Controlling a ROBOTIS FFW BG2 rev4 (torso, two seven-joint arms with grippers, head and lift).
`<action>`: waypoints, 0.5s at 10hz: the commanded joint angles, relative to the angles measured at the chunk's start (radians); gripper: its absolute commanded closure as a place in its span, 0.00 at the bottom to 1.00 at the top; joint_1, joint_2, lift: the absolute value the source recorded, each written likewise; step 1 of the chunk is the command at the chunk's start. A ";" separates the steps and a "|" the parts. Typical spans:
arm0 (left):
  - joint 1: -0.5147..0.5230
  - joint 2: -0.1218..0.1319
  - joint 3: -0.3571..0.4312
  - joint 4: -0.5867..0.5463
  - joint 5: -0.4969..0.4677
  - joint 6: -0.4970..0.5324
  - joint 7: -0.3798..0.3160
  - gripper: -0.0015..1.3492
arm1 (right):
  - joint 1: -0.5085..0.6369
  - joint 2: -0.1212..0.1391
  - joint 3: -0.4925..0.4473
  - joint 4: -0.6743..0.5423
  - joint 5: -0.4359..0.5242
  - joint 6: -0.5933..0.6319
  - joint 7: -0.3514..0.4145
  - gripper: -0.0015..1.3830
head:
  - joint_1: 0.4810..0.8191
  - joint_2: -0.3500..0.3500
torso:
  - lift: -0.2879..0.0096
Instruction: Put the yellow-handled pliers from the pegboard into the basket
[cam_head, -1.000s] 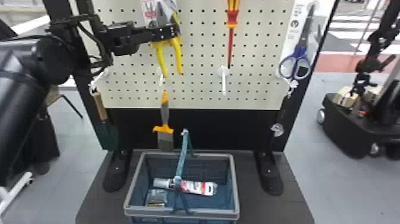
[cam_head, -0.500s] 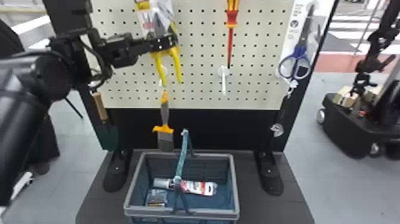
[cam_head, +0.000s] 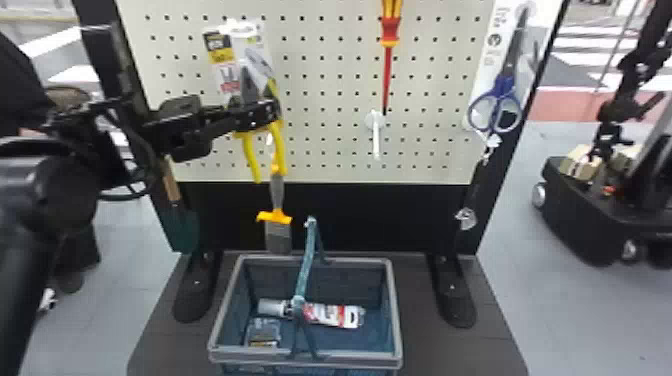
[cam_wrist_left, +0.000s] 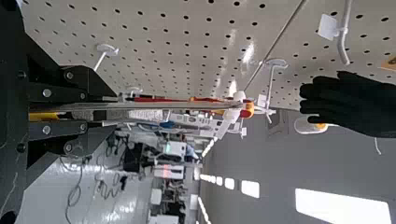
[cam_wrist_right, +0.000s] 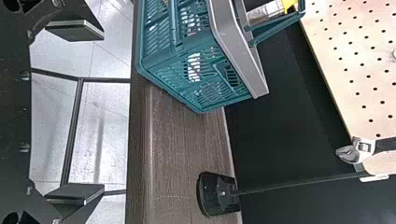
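My left gripper (cam_head: 272, 110) holds the yellow-handled pliers (cam_head: 280, 150) in front of the pegboard (cam_head: 325, 90), left of centre. Their handles point down below the fingers, with the packaging card above. In the left wrist view, the gripper (cam_wrist_left: 100, 111) is closed on the pack, seen edge-on, and a yellow handle (cam_wrist_left: 43, 115) lies between the finger bases. The grey-rimmed blue basket (cam_head: 397, 310) stands below, holding a tube and a small pack. In the right wrist view my right gripper (cam_wrist_right: 77, 112) has its fingers wide apart, with the basket (cam_wrist_right: 201, 77) beyond them.
A scraper (cam_head: 277, 235) hangs just below the pliers, a trowel (cam_head: 185, 230) to its left. The screwdriver (cam_head: 387, 60) and scissors (cam_head: 500, 102) hang to the right. The basket's handle (cam_head: 307, 260) stands up across its middle. A wrench (cam_wrist_right: 359, 150) hangs low at the board.
The left gripper and the pliers have moved down and slightly left, and the pack's top has dropped lower against the board. The basket and the other hanging tools have stayed put.
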 joint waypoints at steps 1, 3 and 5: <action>0.083 -0.007 0.049 -0.092 -0.034 0.005 0.009 0.89 | 0.006 0.001 0.000 -0.004 -0.003 0.000 -0.004 0.11 | 0.20 0.50 | 0.63; 0.204 -0.046 0.101 -0.171 -0.106 -0.024 0.057 0.89 | 0.017 0.001 0.000 -0.012 -0.006 0.000 -0.009 0.11 | 0.20 0.50 | 0.63; 0.315 -0.093 0.136 -0.171 -0.149 -0.076 0.117 0.89 | 0.015 0.001 0.000 -0.012 -0.006 0.000 -0.010 0.11 | 0.20 0.50 | 0.63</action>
